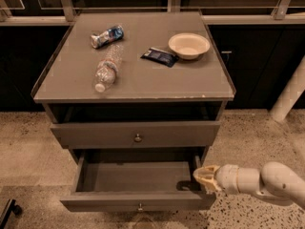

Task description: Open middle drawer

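At the foot of the cabinet, the middle drawer stands pulled out toward the camera. Its long axis runs left to right, and its low front and 1 small knob face the viewer. Above it, 1 taller-fronted drawer sits pushed in. The gripper is at the open drawer's right front corner, against its side wall; it grips nothing. On the cabinet top lie 1 plastic bottle, 1 crushed can, 1 dark blue packet and 1 pale bowl. None of their printing is legible.
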`<state>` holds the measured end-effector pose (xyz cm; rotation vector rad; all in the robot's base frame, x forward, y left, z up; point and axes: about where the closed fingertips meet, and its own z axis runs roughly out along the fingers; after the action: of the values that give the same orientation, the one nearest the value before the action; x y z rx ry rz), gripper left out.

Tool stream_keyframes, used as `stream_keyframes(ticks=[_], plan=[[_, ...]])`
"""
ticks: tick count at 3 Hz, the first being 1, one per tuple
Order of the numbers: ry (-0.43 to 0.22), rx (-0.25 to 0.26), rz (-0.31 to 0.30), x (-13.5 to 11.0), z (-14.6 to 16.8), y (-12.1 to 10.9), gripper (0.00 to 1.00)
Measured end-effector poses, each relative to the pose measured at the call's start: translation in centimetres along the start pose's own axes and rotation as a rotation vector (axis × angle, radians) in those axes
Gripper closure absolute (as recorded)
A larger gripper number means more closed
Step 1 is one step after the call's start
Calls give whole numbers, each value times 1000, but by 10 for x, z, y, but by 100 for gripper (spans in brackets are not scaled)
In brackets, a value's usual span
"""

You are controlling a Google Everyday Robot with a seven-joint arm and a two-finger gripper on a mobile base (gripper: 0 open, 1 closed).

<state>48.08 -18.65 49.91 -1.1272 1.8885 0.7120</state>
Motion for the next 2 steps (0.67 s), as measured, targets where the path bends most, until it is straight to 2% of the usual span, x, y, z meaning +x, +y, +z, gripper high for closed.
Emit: stream_keyframes(ticks=[1, 2], plan=[[-11, 68, 20, 7, -18, -9, 82], [-11, 63, 19, 6, -17, -8, 58]])
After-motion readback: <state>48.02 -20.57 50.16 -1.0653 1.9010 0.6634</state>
